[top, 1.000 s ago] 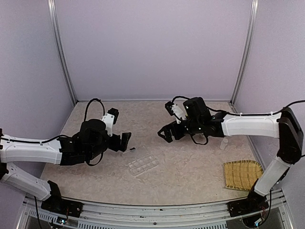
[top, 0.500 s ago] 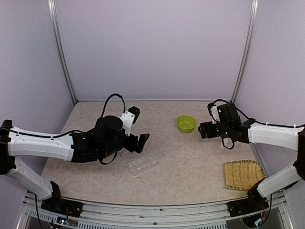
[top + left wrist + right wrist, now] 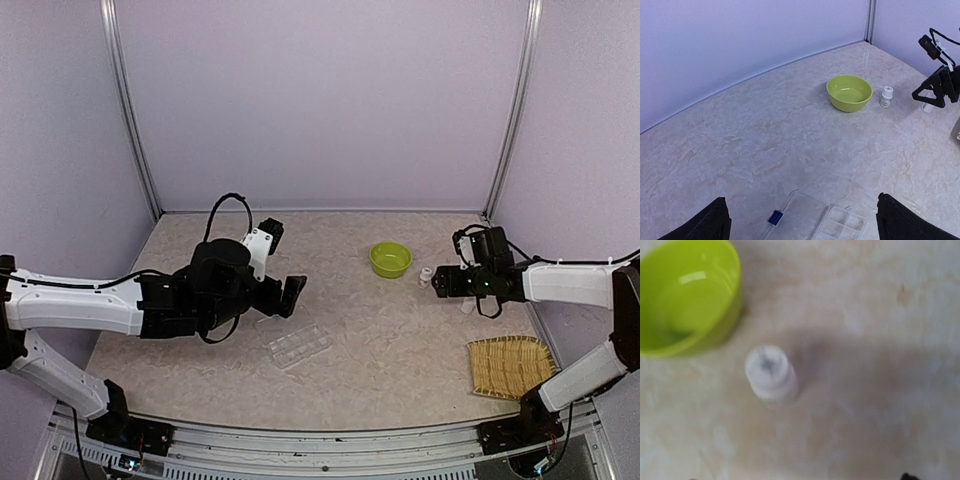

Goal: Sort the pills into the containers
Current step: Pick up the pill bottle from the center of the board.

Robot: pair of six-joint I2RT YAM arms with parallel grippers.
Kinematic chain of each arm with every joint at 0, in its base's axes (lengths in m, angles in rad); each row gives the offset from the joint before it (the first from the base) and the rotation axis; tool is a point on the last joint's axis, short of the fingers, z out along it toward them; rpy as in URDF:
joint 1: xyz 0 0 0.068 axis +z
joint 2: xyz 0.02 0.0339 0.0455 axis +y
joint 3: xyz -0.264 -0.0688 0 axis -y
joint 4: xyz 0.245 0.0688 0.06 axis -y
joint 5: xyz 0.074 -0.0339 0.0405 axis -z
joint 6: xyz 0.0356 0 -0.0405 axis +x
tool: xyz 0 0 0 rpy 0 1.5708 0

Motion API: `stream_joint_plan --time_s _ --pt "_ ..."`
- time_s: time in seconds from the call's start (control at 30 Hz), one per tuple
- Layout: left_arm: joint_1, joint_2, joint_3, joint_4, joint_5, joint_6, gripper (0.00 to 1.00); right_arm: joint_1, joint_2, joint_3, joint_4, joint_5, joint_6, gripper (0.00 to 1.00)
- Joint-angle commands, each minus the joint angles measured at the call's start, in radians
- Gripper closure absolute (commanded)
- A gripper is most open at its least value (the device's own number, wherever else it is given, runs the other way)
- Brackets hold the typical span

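Observation:
The clear pill box [image 3: 300, 347] lies open near the table's middle, with its containers [image 3: 842, 226] in a row beside the flat lid [image 3: 802, 220] and a blue latch [image 3: 774, 217]. No pills show in any view. My left gripper [image 3: 285, 297] hovers just behind and left of the box, open, with its fingers [image 3: 710, 225] wide apart and nothing between them. My right gripper [image 3: 442, 283] is at the right, just beyond a small white bottle [image 3: 426, 275] that stands apart from it. One dark fingertip [image 3: 910, 476] shows at the frame's bottom edge, and the jaws stand open around nothing.
A lime-green bowl [image 3: 390, 259] stands left of the white bottle [image 3: 770, 372]. A second white bottle [image 3: 467, 305] stands by the right arm. A woven bamboo tray [image 3: 510, 365] lies at the front right. Walls close in the back and both sides.
My right arm has swung from the middle out to the right, uncovering the green bowl and the white bottle. My left arm has reached forward toward the pill box, then eased back slightly.

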Motion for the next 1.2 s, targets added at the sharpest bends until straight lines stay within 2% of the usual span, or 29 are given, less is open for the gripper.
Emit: stream_joint_plan --time_s 0.0,0.23,0.4,0.7,0.83,1.0,1.17 --pt "0.013 -0.077 0.007 -0.065 -0.041 -0.058 0.01 -0.022 -0.048 -0.05 0.018 -0.048 0.024 0.14" --pt "0.015 -0.206 -0.084 -0.039 -0.03 -0.106 0.01 -0.027 -0.068 -0.076 0.025 -0.055 0.021 0.12" --pt "0.012 -0.204 -0.071 -0.084 -0.047 -0.143 0.01 -0.039 -0.077 -0.084 0.016 -0.041 0.042 0.12" --pt "-0.004 -0.18 -0.065 -0.053 -0.022 -0.141 0.01 -0.105 -0.119 -0.115 -0.01 0.003 0.09 0.13" --pt "-0.002 -0.124 -0.028 -0.048 -0.027 -0.096 0.01 -0.158 -0.11 -0.137 0.01 -0.02 0.106 0.15" --pt "0.002 -0.073 -0.013 0.002 -0.015 -0.064 0.01 -0.168 -0.073 -0.131 -0.002 -0.02 0.104 0.2" --pt "0.017 -0.019 0.017 0.008 0.016 -0.035 0.01 -0.168 -0.061 -0.141 -0.001 0.002 0.105 0.3"
